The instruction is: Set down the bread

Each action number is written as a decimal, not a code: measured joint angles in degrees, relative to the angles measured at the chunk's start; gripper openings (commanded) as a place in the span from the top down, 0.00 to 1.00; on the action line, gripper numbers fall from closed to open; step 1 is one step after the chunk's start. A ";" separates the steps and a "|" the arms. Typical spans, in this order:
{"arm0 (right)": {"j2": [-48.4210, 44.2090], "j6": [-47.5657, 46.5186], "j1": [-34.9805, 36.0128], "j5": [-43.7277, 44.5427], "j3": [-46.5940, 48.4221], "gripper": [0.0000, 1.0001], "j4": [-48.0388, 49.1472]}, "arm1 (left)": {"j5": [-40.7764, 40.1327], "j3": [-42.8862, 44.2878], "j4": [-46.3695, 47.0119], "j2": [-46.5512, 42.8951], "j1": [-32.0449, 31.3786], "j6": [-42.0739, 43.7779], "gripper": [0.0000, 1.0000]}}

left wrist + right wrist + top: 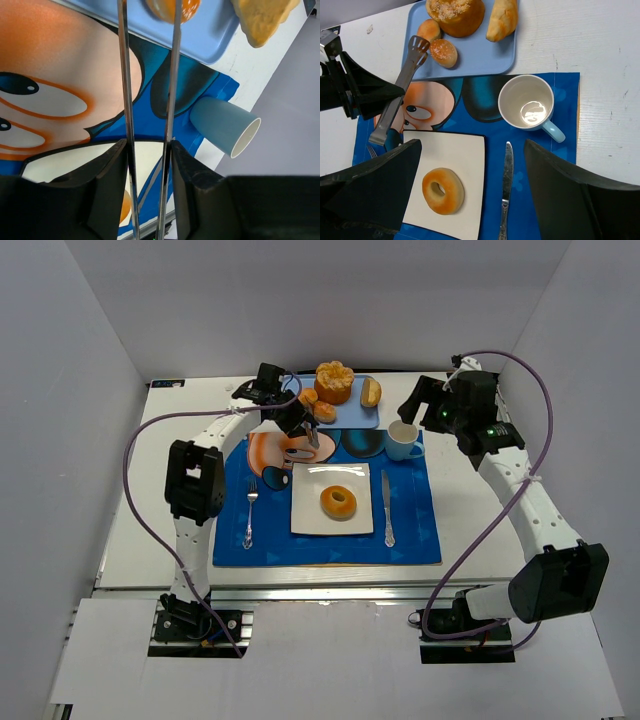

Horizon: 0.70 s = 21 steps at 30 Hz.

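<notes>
White-walled booth, white table (150,530), blue cartoon placemat (412,535) laid across the middle of it

Square white plate (308,518) at the mat's centre. Ring bread (338,502) lies flat on it, roughly mid-plate. Fork (249,508) on the mat left of the plate, knife (387,508) right of it, both pointing toward the table's far edge

Pale blue tray (357,418) sits near the far edge, right up against the mat's far side. On it: big round loaf (334,381) at the far-middle part, long roll (371,392) just right of that, two small rolls (443,52) on the near-left part. Mug (403,440) stands upright on the mat's far right corner, just beside the tray, handle toward the near right

Left gripper (148,148): partly open and closing on the tongs (400,85), both metal arms between its black fingers partway along their length. Tongs slope from above the plate's far-left corner up to the tray, tips just beside the two small rolls. Can't tell if the tips touch either roll

Right gripper (472,145): jaws spread wide, holding nothing, hanging above the mat's far right part near the mug
</notes>
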 measured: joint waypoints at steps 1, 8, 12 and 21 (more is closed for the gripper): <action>0.09 -0.13 0.00 0.11 0.02 0.11 0.02 | 0.07 0.09 0.04 0.00 0.04 0.00 0.54; 0.26 -0.33 0.00 0.17 0.02 0.11 0.00 | 0.42 0.22 0.92 0.00 0.22 -0.11 0.56; 0.26 -0.35 0.00 0.17 0.02 0.11 0.02 | 0.42 0.46 0.85 0.00 0.26 -0.31 0.56; 0.22 -0.33 0.00 0.15 0.02 0.11 0.04 | 0.37 0.85 0.11 -1.29 0.26 -0.35 0.45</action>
